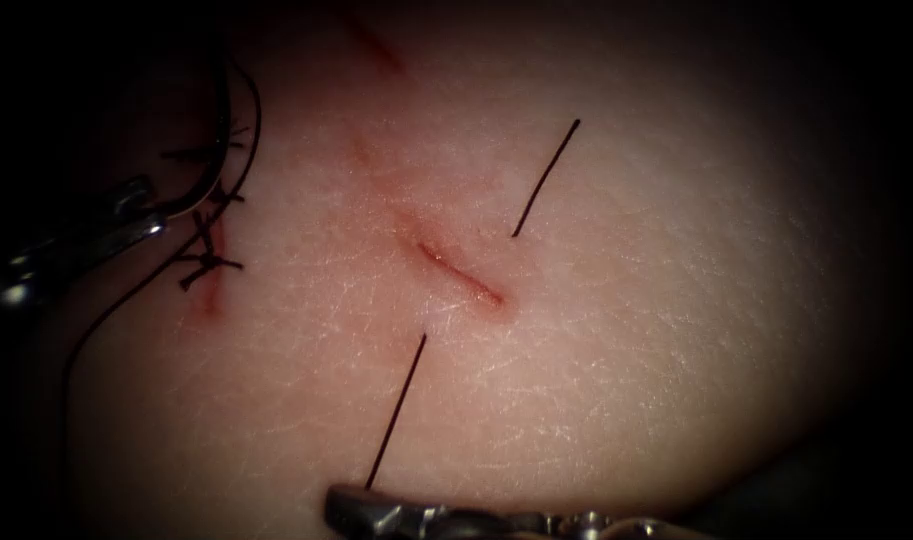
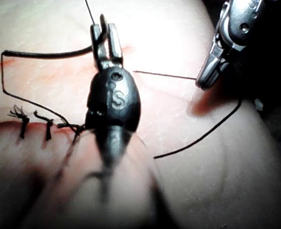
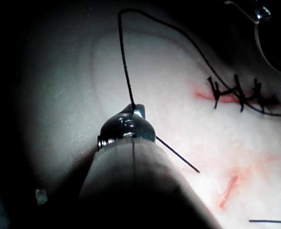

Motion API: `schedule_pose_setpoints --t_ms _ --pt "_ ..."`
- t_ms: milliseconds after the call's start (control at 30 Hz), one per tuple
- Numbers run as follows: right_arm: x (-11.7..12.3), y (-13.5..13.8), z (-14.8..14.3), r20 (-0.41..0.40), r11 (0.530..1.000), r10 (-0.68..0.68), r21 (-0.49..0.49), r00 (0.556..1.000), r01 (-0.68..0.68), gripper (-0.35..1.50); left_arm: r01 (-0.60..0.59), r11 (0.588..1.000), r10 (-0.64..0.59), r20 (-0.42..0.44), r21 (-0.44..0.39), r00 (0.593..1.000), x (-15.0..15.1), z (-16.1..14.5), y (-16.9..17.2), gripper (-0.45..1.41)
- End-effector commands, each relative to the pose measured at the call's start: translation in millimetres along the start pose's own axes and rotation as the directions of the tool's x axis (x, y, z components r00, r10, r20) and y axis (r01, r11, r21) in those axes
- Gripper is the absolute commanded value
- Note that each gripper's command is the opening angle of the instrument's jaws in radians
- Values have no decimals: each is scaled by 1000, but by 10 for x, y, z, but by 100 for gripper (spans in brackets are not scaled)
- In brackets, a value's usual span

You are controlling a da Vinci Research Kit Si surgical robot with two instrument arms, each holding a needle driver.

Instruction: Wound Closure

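A: Right gripper (image 1: 376,512) sat closest, at the bottom edge. What did it have?
B: Thread (image 1: 396,410). Jaws were clamped on it. The strand ran taut from the jaws up to the tissue (image 1: 626,350) and met it just left of the cut (image 1: 461,272).
A: Other side of the cut?
B: A second strand (image 1: 546,180) came up out of the tissue just right of the cut, free end in the air.
A: Cut itself?
B: Open, short and slanted, with red fluid (image 1: 376,45) smeared along it and above.
A: Left gripper (image 1: 154,222)?
B: Closed on the needle (image 1: 219,150), gripping near one end of the curve. Couldn't tell which end.
A: Needle in the tissue?
B: No. It was clear of it, well left of the open cut, arcing above the stitches (image 1: 208,255) of a closed cut there. Thread trailed off the needle's far end and looped down past those knots.
A: Grippers near each other?
B: Well apart.
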Motion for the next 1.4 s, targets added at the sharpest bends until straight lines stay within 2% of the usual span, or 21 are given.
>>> schedule_pose_setpoints --t_ms 33,67,100,133,167,200,300,400,567,633,700,800,833,867,900,933,1000,1133,1233,1300,1400 --pt "12 -2 10 -1 1000 4 3 1000 -4 -35 0 1000 0 -3 -1 1000 -4 8 2 -45" --pt "13 -1 12 1 1000 6 1 1000 -6 -35 0 1000 0 -2 -1 1000 -4 8 2 -45" --pt "13 0 13 2 1000 7 0 1000 -7 -10 0 1000 0 -2 -1 1000 -4 8 2 -45" --pt "13 1 14 6 1000 26 1 1000 -26 41 0 1000 0 -2 -1 1000 -4 8 2 -45" --pt "9 3 14 12 999 49 -2 999 -49 126 0 1000 0 -2 -1 1000 -3 8 2 -45" --pt "7 3 11 18 999 52 -6 998 -52 133 0 1000 0 -4 -3 1000 -3 8 2 -45" --pt "-5 3 -6 65 998 45 -41 997 -42 135 0 1000 0 -4 -4 1000 -4 8 2 -45" --pt "-20 13 -29 145 994 57 -103 988 -42 146 0 1000 0 -4 -4 1000 -4 8 2 -45" --pt "-64 54 -94 269 985 118 -151 956 -79 148 -7 1000 7 1 -17 1000 -8 12 6 -45" --pt "-68 60 -98 278 982 134 -167 951 -89 148 -11 1000 11 5 -23 1000 -10 14 8 -45" --pt "-76 71 -103 177 959 229 -207 957 -191 128 -15 1000 15 6 -28 1000 -12 16 10 -45" --pt "-83 86 -100 50 849 477 -284 877 -446 114 -16 999 16 6 -32 1000 -13 17 12 -45" --pt "-88 94 -94 -74 712 649 -291 757 -639 114 -16 999 16 8 -34 1000 -13 18 12 -45" --pt "-94 104 -86 -169 611 725 -289 668 -737 111 -16 999 16 8 -34 1000 -13 17 12 -45" --pt "-94 104 -86 -169 611 725 -289 668 -737 111 -16 999 16 8 -34 1000 -13 17 12 -45" --pt "-101 113 -78 -192 561 759 -293 622 -774 111 -16 999 16 8 -34 1000 -13 17 12 -45" --pt "-109 123 -68 -201 529 776 -309 598 -790 111 -16 999 16 7 -36 1000 -13 17 12 -45" --pt "-129 143 -48 -277 427 811 -320 515 -846 114 -16 999 16 7 -36 1000 -13 17 13 -45" --pt "-153 162 -25 -356 307 838 -319 413 -897 121 -16 999 17 7 -36 1000 -13 17 13 -45" --pt "-159 166 -16 -370 281 846 -304 385 -910 123 -16 999 17 7 -36 1000 -13 17 13 -45" --pt "-164 170 -6 -378 283 842 -297 384 -912 114 -16 999 16 5 -39 1000 -13 17 13 -45"
